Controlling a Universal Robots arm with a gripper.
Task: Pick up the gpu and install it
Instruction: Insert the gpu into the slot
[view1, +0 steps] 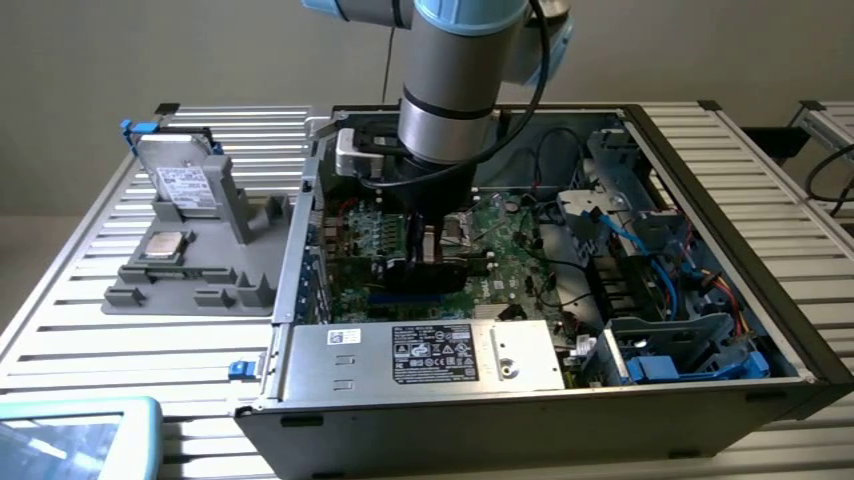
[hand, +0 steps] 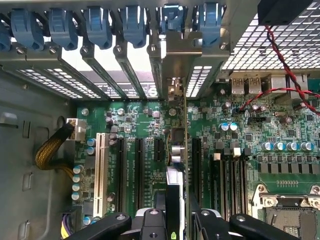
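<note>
Gripper (hand: 175, 222) pinching gpu (hand: 175, 170) at top edge, above mobo (hand: 135, 120). Light, stiff, fragile; hold by edges only.

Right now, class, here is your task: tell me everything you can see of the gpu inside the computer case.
The gpu is seen edge-on: a thin green circuit-board card with one black side, standing upright over the motherboard slots. Its silver metal bracket reaches the row of rear slot covers under the blue clips. The hand grips it, one finger on each face. Whether its lower edge is seated in a slot cannot be told.
</note>
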